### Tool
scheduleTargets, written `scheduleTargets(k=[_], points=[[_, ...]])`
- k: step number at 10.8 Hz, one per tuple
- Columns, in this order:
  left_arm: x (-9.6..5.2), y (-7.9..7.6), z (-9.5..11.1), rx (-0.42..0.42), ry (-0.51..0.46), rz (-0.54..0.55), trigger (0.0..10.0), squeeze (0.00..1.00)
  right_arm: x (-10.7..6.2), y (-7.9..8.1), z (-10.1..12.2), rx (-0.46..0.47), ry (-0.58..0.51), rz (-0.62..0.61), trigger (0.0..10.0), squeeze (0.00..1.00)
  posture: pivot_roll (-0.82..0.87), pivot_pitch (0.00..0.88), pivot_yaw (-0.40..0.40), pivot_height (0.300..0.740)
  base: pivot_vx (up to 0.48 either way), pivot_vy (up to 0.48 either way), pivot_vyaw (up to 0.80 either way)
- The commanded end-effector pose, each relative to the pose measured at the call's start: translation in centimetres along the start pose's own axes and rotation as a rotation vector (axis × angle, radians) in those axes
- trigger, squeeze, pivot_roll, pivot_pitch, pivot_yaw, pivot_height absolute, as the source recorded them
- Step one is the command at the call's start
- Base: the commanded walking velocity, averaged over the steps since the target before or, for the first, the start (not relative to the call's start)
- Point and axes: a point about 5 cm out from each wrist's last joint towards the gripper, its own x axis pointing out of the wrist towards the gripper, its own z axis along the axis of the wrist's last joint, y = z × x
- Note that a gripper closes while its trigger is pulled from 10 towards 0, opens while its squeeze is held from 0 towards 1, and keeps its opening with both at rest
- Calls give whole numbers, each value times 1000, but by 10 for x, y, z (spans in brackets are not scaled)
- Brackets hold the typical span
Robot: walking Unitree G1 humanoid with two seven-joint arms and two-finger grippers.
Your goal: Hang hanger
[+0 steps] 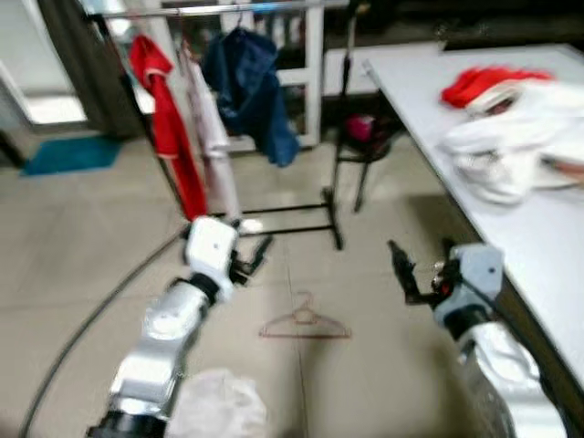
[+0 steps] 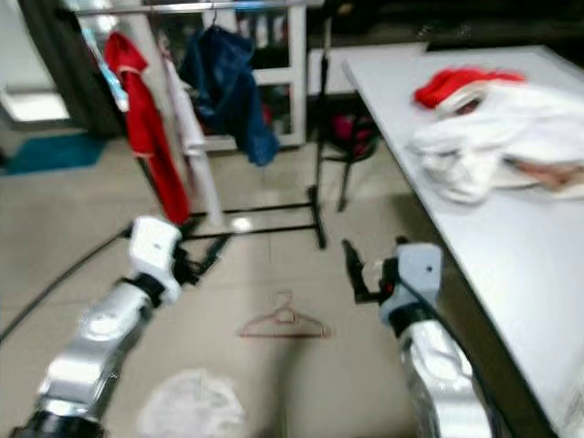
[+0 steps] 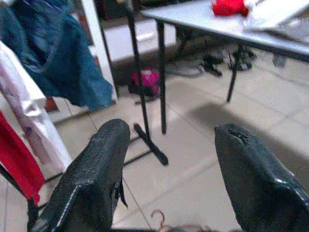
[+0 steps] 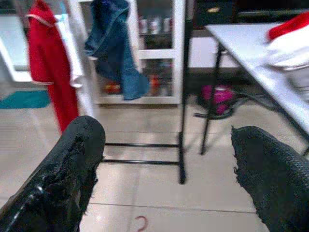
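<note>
White table (image 1: 429, 100) with heaped clothes (image 1: 511, 128); teal mat (image 1: 71, 153) on floor.

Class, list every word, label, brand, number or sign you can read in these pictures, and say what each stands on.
None can be read.
Jars on the white shelf unit: any labels too blurred and small.
Clothes on the rack and on the table: no print legible.
Hanger on the floor: no marking seen.

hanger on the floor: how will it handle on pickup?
The hanger looks like thin reddish wire, so probably light and a bit springy. It lies flat on smooth tile, so it may skate if nudged. Both the left tool and right tool are open, above it.
</note>
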Motion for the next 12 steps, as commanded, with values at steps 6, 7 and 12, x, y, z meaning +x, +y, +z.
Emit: scheduleTargets(k=[6,7,12], points=[[-2,17,5,-21,-25,75,10000,0,5,15,-5,62,-12,-17,10000,0,-84,0,70,740,380,0,0],[0,17,7,-11,-25,74,10000,0,8,14,-5,58,-16,-6,10000,0,-72,0,66,740,379,0,0],[-5,19,4,-19,-21,97,10000,0,14,8,6,-19,-36,18,10000,0,-65,0,55,740,376,0,0]])
